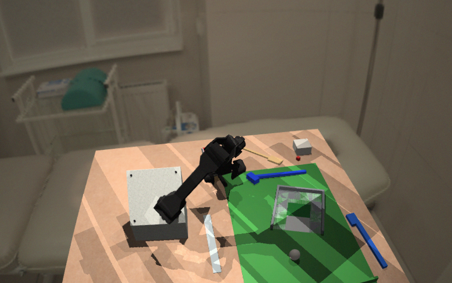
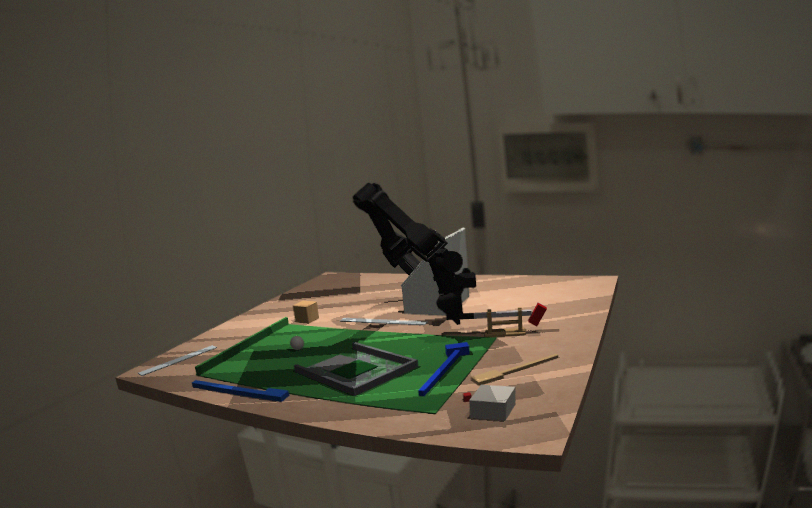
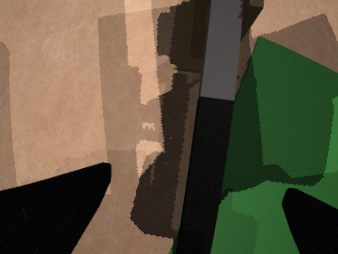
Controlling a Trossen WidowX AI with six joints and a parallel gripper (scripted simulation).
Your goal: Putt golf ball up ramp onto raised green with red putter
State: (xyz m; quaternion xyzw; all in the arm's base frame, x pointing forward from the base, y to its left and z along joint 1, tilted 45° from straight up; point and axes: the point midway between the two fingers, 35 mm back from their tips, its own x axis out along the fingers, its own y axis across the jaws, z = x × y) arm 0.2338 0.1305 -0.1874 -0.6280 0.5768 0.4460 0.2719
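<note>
Where the claw (image 2: 453, 316) spreads, the putter (image 2: 506, 313) grip is hidden.

Dim clinical room, beige walls. White-framed window (image 1: 89, 29) at upper left; below it a white wire trolley (image 1: 66, 110) carrying a teal rolled bundle (image 1: 84, 93). Pale padded couch (image 1: 363, 163) behind the wooden table top (image 1: 106, 173). White shelving unit (image 2: 694, 431) at right.

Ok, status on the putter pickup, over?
Gripper open, empty, fingers straddling the red putter's shaft. Putter on its wooden stand, not gripped. Golf ball on the green mat. Blue putter lies nearby, not blocking.
</note>
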